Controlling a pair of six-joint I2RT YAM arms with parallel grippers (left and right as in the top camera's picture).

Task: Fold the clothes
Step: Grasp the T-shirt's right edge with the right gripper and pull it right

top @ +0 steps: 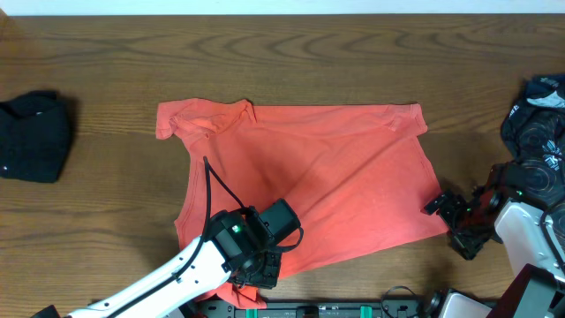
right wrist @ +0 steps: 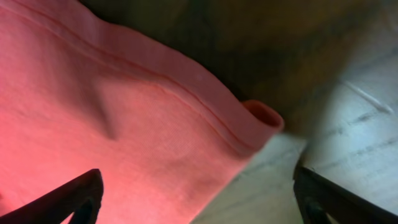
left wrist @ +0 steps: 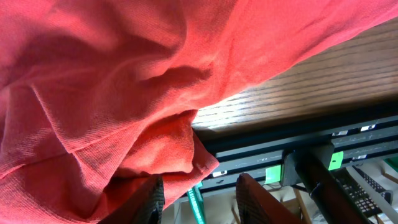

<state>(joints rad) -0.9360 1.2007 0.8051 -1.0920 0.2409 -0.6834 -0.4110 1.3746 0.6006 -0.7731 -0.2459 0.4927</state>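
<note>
Three garments share the bench [top: 106,53]. A black bundle [top: 33,135] sits far left, and the shirt [top: 327,168] lies spread flat in the middle. My left fingers [left wrist: 152,202] are at its near hem with bunched cloth against them; I cannot tell whether they pinch it. My right fingers [right wrist: 84,196] stand released, straddling the near right corner. A navy garment [top: 538,124] lies far right. The first fold looks barely begun. Next, I judge, my right hand must close on the near right corner.
</note>
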